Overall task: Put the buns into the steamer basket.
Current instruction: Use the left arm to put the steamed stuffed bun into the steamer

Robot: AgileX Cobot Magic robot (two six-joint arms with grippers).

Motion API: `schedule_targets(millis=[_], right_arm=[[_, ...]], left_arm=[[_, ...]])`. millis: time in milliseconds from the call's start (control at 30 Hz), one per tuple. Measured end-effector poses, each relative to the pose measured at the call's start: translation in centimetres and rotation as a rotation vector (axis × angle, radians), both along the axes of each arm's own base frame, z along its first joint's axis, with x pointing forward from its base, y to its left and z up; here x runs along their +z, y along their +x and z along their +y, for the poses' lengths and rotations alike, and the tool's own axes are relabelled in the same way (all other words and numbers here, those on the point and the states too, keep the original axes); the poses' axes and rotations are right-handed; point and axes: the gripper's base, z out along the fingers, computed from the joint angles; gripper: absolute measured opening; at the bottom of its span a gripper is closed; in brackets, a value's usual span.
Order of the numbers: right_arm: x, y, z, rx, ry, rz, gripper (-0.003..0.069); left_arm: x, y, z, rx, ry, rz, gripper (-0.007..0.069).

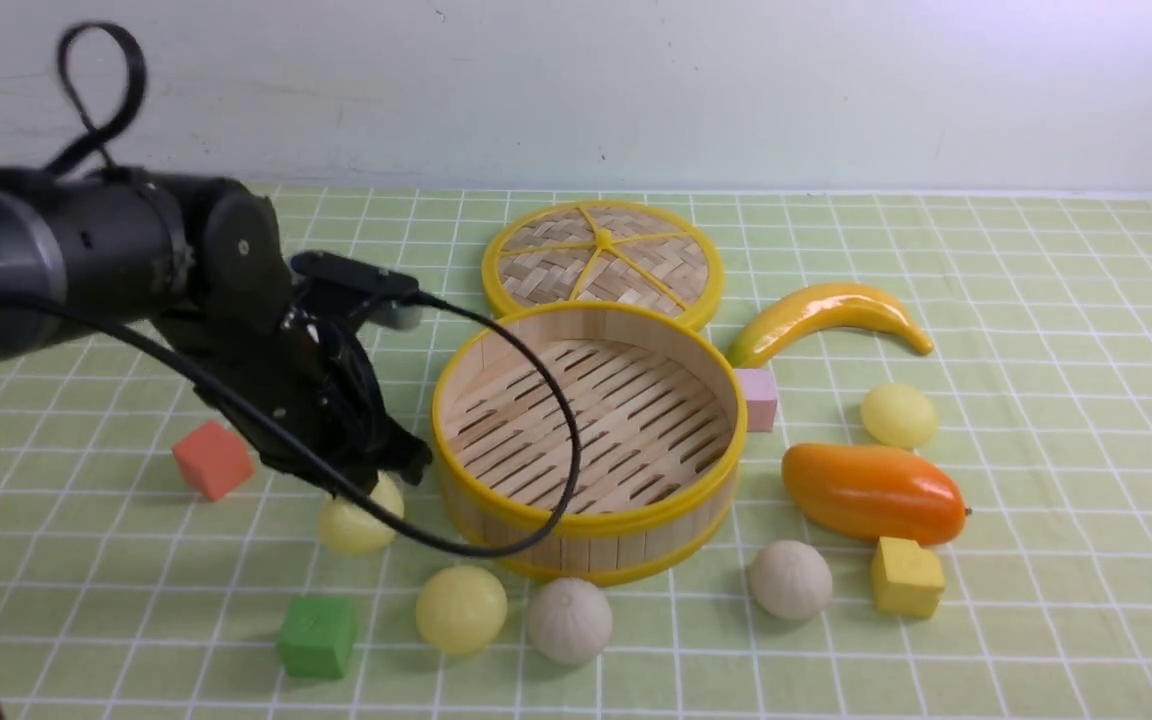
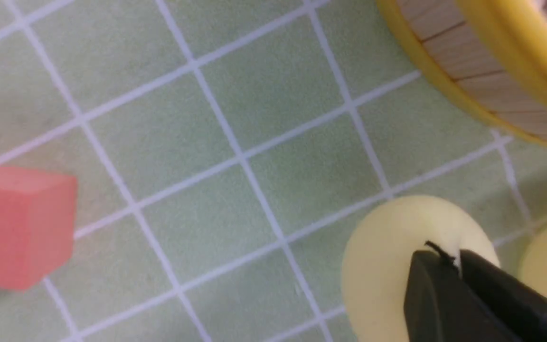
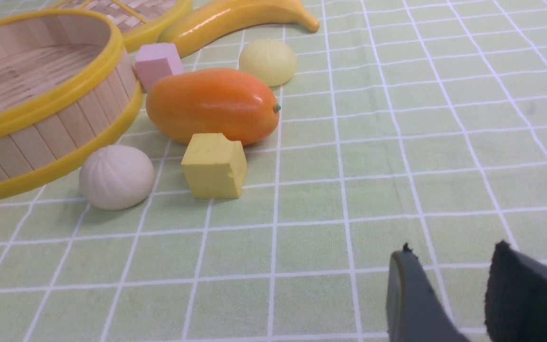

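Observation:
The steamer basket (image 1: 576,552) stands mid-table with nothing in it. My left gripper (image 1: 391,482) is down at its left side, shut on the top of a smooth pale yellow bun (image 1: 348,528) that is lifted off the cloth. In the left wrist view the gripper (image 2: 454,259) pinches a thin sliver of that bun (image 2: 382,270). A second yellow bun (image 1: 461,608) and a pleated off-white bun (image 1: 569,620) lie in front of the basket. Another pleated bun (image 1: 790,580) and a third yellow bun (image 1: 898,415) lie to its right. My right gripper (image 3: 454,249) is open over bare cloth.
The flat woven lid (image 1: 601,260) lies behind the basket. A banana (image 1: 826,315), an orange mango (image 1: 871,492), a pink cube (image 1: 758,398) and a yellow cube (image 1: 906,577) are on the right. A red cube (image 1: 213,458) and a green cube (image 1: 316,635) are on the left.

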Motion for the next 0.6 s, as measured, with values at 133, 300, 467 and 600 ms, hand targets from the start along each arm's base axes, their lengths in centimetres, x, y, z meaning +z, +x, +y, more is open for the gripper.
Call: schedule_targets(millis=[133,300,467,600], right_arm=[[0.0,0.0,0.0,0.0,0.0,0.0,0.0241],[0.0,0.0,0.0,0.0,0.0,0.0,0.0241],[0.0,0.0,0.0,0.0,0.0,0.0,0.0241],[0.0,0.0,0.0,0.0,0.0,0.0,0.0241]], left_arm=[[5.3,-0.9,-2.8,-0.065,-0.073,-0.18,-0.0013],[4.5,1.5,-5.7,-0.093,-0.112,-0.239,-0.0013],[-0.2,5.4,-7.1,-0.086,-0.07,-0.18,-0.0001],[-2.0,6.8,-7.7,-0.088,-0.05,-0.135,0.0078]])
